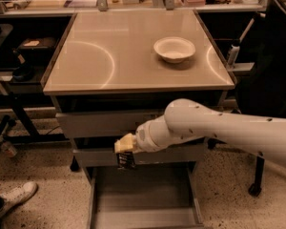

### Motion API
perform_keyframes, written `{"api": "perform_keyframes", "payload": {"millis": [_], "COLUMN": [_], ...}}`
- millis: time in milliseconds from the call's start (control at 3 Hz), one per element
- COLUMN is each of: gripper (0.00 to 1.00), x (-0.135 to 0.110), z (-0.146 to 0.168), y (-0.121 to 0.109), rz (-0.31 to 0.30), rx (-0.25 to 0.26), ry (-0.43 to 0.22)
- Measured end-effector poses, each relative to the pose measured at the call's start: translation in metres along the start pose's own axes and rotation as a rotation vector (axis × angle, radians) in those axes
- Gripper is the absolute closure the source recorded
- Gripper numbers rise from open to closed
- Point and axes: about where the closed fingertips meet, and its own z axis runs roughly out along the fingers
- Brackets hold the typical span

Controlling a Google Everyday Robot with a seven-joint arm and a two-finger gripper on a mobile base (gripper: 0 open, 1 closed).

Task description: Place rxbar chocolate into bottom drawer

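worktop (133, 56): I read it as a smooth tan surface, semi-gloss, with pale arc marks.
bowl (174, 49): white, smooth, matt.
arm (219, 128): smooth white plastic shell with a soft sheen.
pincer (125, 146): cream, matt, lower centre-left of the frame, clamped on the rxbar chocolate (126, 160).
rxbar chocolate: black wrapper, slightly glossy.
bottom drawer (143, 194): grey metal, matt.
floor (38, 175): speckled, stone-like.
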Motion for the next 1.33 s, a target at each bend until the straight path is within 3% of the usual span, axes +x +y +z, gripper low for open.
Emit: {"api": "perform_keyframes", "payload": {"millis": [333, 667, 1000, 1333], "gripper": [1.00, 1.00, 1.00, 1.00], "x": [0.008, 0.024, 0.024, 0.041], "z": [0.032, 0.062, 0.062, 0.099], "y": [-0.043, -0.086, -0.086, -0.102], "rz": [0.081, 0.163, 0.164, 0.219], "rx": [0.016, 0.039, 0.039, 0.019], "ry": [-0.022, -0.002, -0.002, 0.020]}}
